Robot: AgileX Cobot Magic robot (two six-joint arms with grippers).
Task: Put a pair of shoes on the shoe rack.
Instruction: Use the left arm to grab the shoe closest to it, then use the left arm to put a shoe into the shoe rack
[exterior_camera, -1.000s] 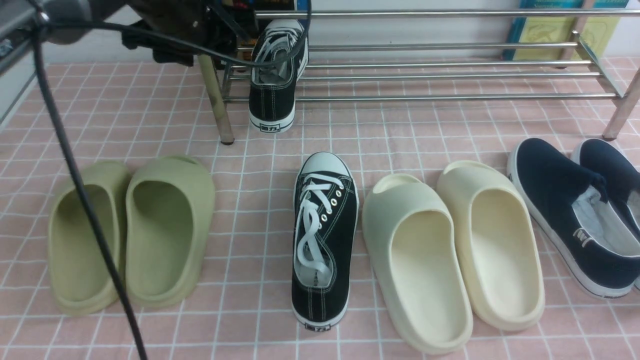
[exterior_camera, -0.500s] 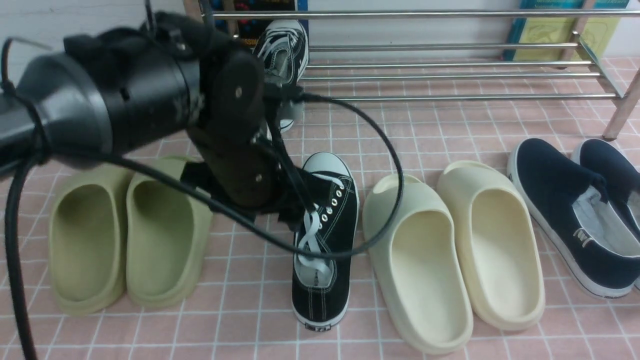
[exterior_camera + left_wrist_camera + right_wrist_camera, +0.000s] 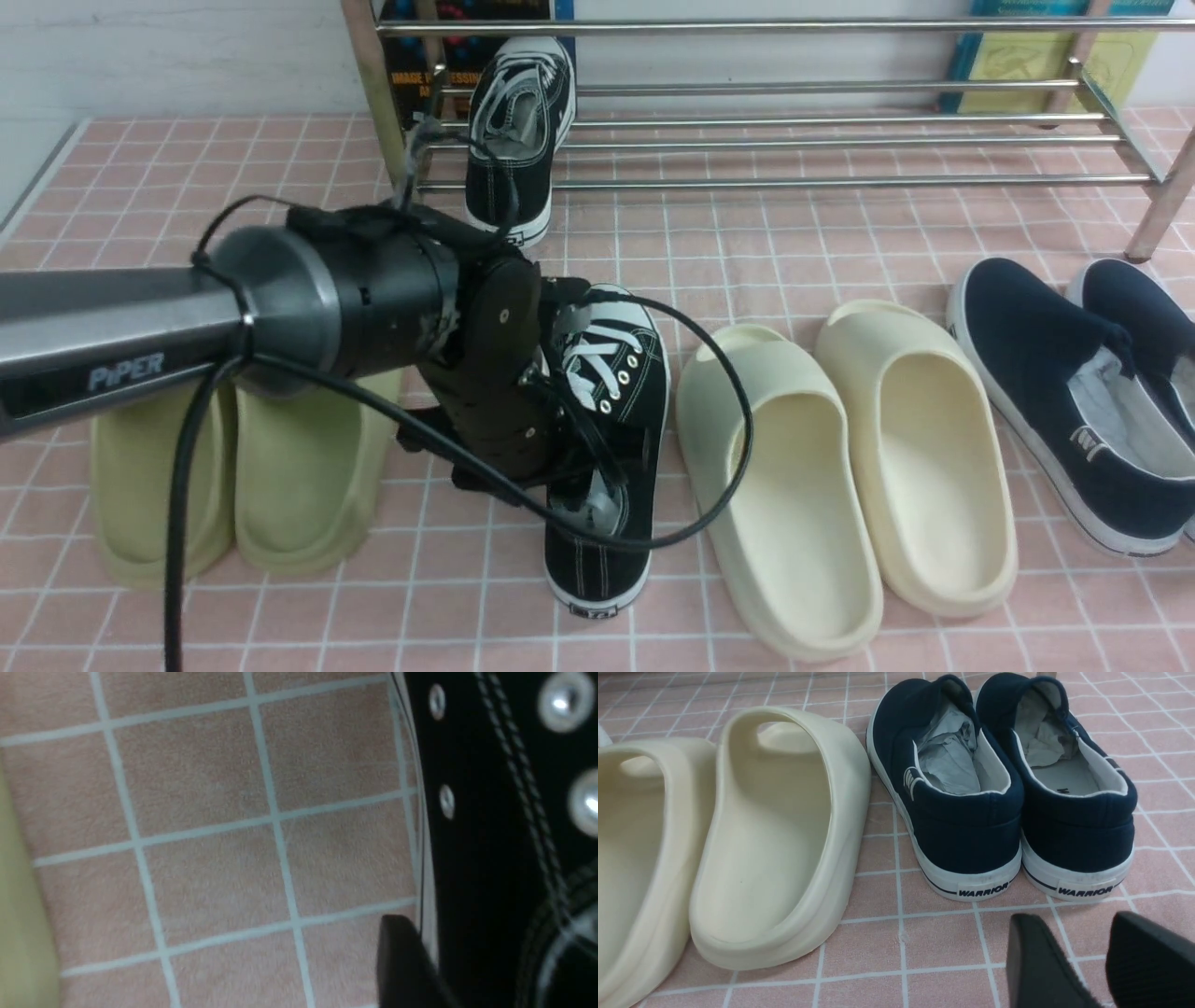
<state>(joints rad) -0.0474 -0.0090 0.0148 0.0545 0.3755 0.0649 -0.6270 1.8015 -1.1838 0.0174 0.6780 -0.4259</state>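
Note:
One black sneaker (image 3: 518, 140) lies on the left end of the chrome shoe rack (image 3: 840, 142), its heel hanging over the front bar. The other black sneaker (image 3: 616, 411) lies on the pink cloth, toe toward the rack. My left gripper (image 3: 569, 476) is down at this sneaker's left side, near its opening. In the left wrist view one finger (image 3: 402, 961) stands just outside the sneaker's side wall (image 3: 476, 835); the other finger is hidden. The jaws look spread across that wall. My right gripper (image 3: 1087, 947) is open and empty, low over the cloth near the heels of the navy shoes.
Two green slides (image 3: 299, 485) lie left of the floor sneaker, partly under my left arm. Two cream slides (image 3: 840, 467) lie to its right, then two navy slip-ons (image 3: 1055, 392). Both pairs also show in the right wrist view (image 3: 775, 826) (image 3: 971, 812). Books stand behind the rack.
My left arm has swung from the rack's left end toward me and down to the floor sneaker. The sneaker on the rack has stayed there. The floor sneaker has not moved.

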